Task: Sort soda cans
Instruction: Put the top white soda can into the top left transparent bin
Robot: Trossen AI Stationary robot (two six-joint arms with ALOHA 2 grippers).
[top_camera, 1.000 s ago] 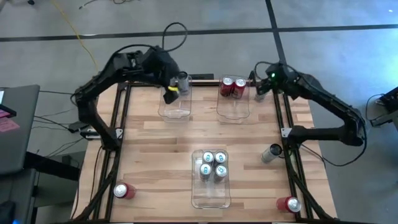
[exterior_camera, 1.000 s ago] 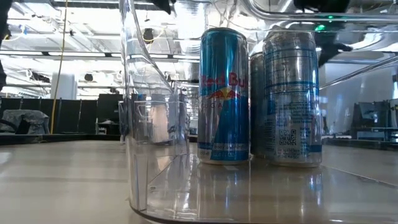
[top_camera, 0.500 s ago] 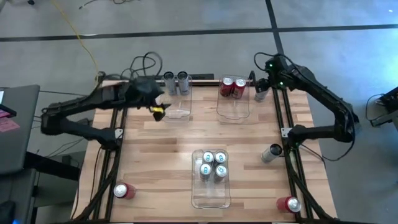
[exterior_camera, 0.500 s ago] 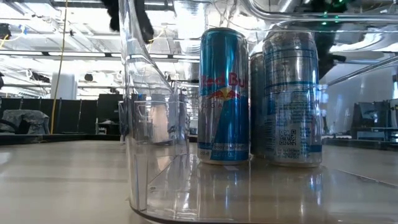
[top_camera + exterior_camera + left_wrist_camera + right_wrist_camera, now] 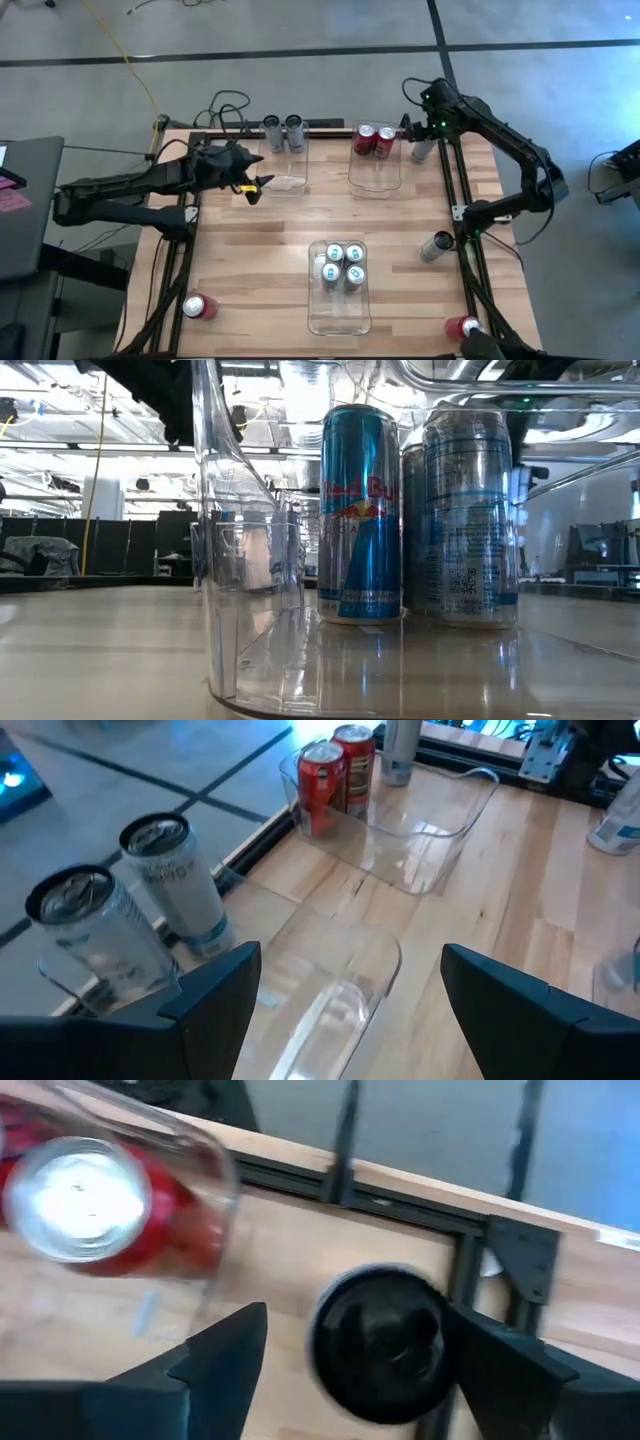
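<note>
Two grey soda cans (image 5: 272,132) (image 5: 295,132) stand upright in the far end of the left clear bin (image 5: 283,178). Two red cans (image 5: 375,140) stand in the right clear bin (image 5: 376,172). My left gripper (image 5: 252,190) hangs open just left of the left bin, holding nothing; its wrist view shows the grey pair (image 5: 170,880) ahead. My right gripper (image 5: 420,138) is open above an upright dark can (image 5: 380,1342) at the far right, one finger on either side of its top. Several pale blue cans (image 5: 340,265) stand in the middle bin (image 5: 338,310).
A grey can (image 5: 436,245) stands upright by the right rail. One red can (image 5: 197,306) stands at the near left corner, another (image 5: 462,327) at the near right. Black frame rails (image 5: 452,180) run along both sides. The low view shows only the middle bin's cans (image 5: 360,510).
My left gripper has drawn back from above the left bin toward the table's left edge and come down some way, its arm now stretched flat. The two grey cans it left stand in the bin. My right arm has swung a little while its gripper stays over the dark can.
</note>
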